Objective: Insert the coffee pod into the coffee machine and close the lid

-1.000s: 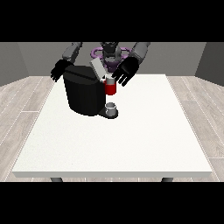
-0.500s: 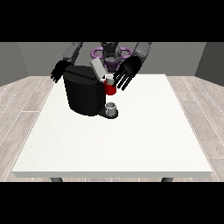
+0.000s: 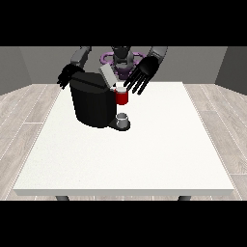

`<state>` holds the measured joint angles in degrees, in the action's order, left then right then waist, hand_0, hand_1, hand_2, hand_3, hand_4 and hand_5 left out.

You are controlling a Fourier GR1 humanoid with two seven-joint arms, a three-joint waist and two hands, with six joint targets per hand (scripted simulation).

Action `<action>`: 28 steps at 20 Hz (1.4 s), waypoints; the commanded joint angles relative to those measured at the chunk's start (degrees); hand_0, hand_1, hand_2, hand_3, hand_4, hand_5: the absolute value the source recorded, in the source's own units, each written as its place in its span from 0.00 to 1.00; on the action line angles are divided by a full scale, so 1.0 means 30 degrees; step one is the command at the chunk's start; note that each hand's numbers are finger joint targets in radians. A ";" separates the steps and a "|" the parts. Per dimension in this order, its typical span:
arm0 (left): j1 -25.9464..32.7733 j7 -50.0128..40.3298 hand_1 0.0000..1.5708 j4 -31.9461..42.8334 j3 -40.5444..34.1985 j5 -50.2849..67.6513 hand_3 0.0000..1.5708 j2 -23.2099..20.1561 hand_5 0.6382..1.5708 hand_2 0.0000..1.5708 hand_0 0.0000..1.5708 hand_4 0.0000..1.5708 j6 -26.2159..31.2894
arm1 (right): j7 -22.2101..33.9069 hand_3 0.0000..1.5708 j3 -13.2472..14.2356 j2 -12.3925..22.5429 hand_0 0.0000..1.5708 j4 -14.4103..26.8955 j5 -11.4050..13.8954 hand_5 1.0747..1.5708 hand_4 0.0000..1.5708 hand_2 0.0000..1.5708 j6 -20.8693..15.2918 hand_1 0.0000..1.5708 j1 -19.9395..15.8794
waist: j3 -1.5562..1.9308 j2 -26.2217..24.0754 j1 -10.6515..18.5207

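The coffee pod (image 3: 118,87) sits just below the spread hand at the view's right (image 3: 143,73).

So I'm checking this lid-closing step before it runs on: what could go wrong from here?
The lid stands raised, and the hand at the view's right hovers with spread fingers beside it, above the red pod holder. A sweep downward might hit the holder rather than the lid. Whether the pod is seated cannot be seen, so the lid may close on a crooked pod. A push could also slide the coffee machine across the table.
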<state>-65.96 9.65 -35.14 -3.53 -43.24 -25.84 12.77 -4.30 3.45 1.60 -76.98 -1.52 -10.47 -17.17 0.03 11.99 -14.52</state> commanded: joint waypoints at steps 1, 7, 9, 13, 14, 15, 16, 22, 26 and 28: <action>0.1130 0.0548 0.00 0.0076 -0.0174 0.0161 0.00 -0.0045 1.00 0.00 0.00 0.00 0.0266 | -0.0041 0.00 -0.0208 -0.0463 0.00 -0.0408 -0.0099 1.00 0.27 0.00 -0.0185 0.00 0.1267 | -0.0009 -0.1052 0.0239; 0.2442 0.0395 0.00 -0.0368 -0.0685 0.0722 0.00 0.0792 1.00 0.00 0.00 0.00 -0.0154 | -0.0832 0.00 0.0069 0.0431 0.00 -0.0491 -0.0449 1.00 0.27 0.00 0.1012 0.00 0.2617 | -0.0012 -0.2341 0.0512; 0.2425 -0.0592 0.00 -0.0516 -0.0977 0.1265 0.00 0.1747 1.00 0.00 0.00 0.00 0.0162 | 0.0265 0.00 0.0272 0.0331 0.00 -0.0412 -0.1017 1.00 0.25 0.00 0.1124 0.00 0.2461 | -0.0010 -0.3326 0.0858; 0.3415 -0.0076 0.00 -0.0366 -0.4172 0.4757 0.00 0.2803 1.00 0.00 0.00 0.05 -0.0244 | -0.0249 0.00 0.0669 0.0803 0.00 -0.0726 -0.1074 1.00 0.31 0.00 0.1238 0.00 0.3074 | -0.0034 -0.4611 0.1601; 0.4145 0.0595 0.00 -0.0534 -0.4324 0.5499 0.00 0.3836 1.00 0.00 0.00 0.16 0.0141 | -0.0051 0.00 0.0556 0.0742 0.00 -0.0394 -0.0659 1.00 0.31 0.00 0.0814 0.00 0.3093 | -0.0044 -0.5333 0.2679; 0.4622 0.0390 0.00 -0.0373 -0.5012 0.6316 0.00 0.4673 1.00 0.00 0.00 0.17 -0.0152 | -0.0485 0.00 0.0461 0.0951 0.00 -0.0341 -0.0350 1.00 0.28 0.00 0.0876 0.00 0.3228 | -0.0049 -0.5500 0.3033; 0.5375 0.1496 0.00 -0.0592 -0.5027 0.6374 0.00 0.4317 1.00 0.00 0.00 0.15 -0.0169 | -0.0483 0.00 0.0105 0.0931 0.00 -0.0709 0.0016 1.00 0.23 0.00 0.0790 0.00 0.3566 | -0.0046 -0.5623 0.3133; 0.8066 0.1707 0.00 -0.0570 -0.5639 0.7926 0.00 0.5705 1.00 0.00 0.00 0.00 0.0892 | 0.2283 0.00 0.0176 0.2289 0.00 -0.2104 -0.1098 1.00 0.16 0.00 0.2548 0.00 0.2730 | -0.0029 -0.8465 0.4579; 0.9260 0.1801 0.00 -0.0987 -0.5917 0.8579 0.00 0.6853 1.00 0.00 0.00 0.14 -0.0027 | 0.2423 0.00 -0.0275 0.2582 0.00 -0.2946 -0.0841 1.00 0.03 0.00 0.2952 0.00 0.1957 | -0.0020 -0.8320 0.4947; 0.9088 0.1305 0.00 -0.1456 -0.6256 0.9257 0.00 0.6564 1.00 0.00 0.00 0.00 0.0449 | 0.2155 0.00 0.0100 0.2673 0.00 -0.2683 -0.1333 1.00 0.00 0.00 0.3316 0.00 0.1480 | -0.0012 -0.7862 0.5652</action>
<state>-40.25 14.36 -38.17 -20.68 -18.27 -6.36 13.69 0.75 4.00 8.70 -83.38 -4.73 -2.15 -10.23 -0.03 -11.97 0.87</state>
